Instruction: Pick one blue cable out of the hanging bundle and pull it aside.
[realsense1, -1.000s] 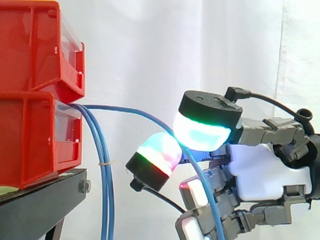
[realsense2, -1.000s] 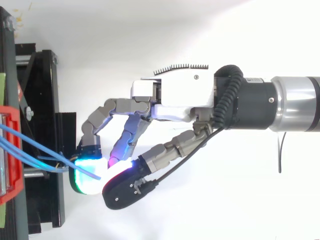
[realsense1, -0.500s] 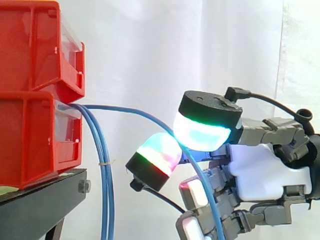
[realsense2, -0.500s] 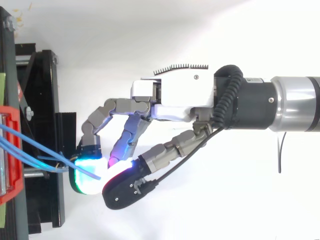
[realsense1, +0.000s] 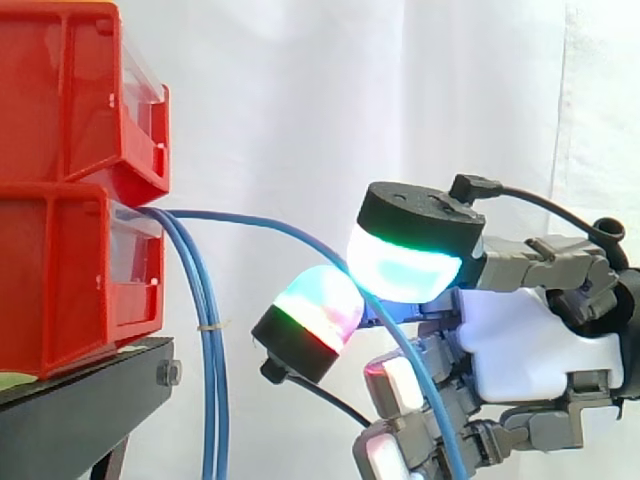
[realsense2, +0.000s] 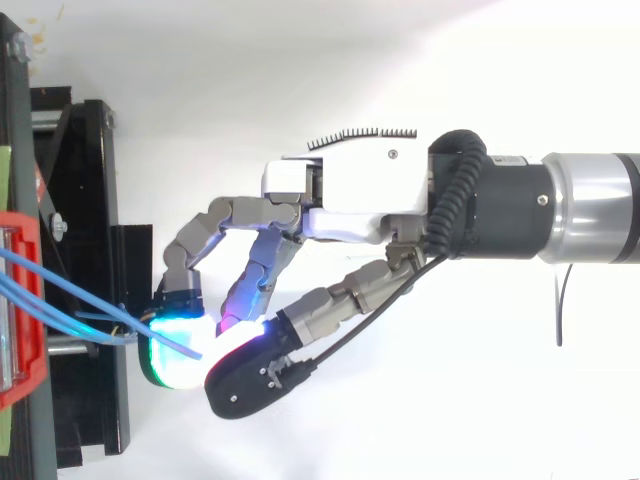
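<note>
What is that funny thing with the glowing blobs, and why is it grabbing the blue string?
It is a robot hand on the end of an arm; the glowing blobs are its fingertips. One picture is taken from the side, the other from above. On the left, red bins sit on a black stand. A bundle of blue cables hangs from the lower bin. The hand pinches one blue cable between its fingertips, held out away from the bundle.

The hanging bundle (realsense1: 212, 400) and the lone blue cable (realsense1: 280, 225) are cut off by the side view's bottom edge.
</note>
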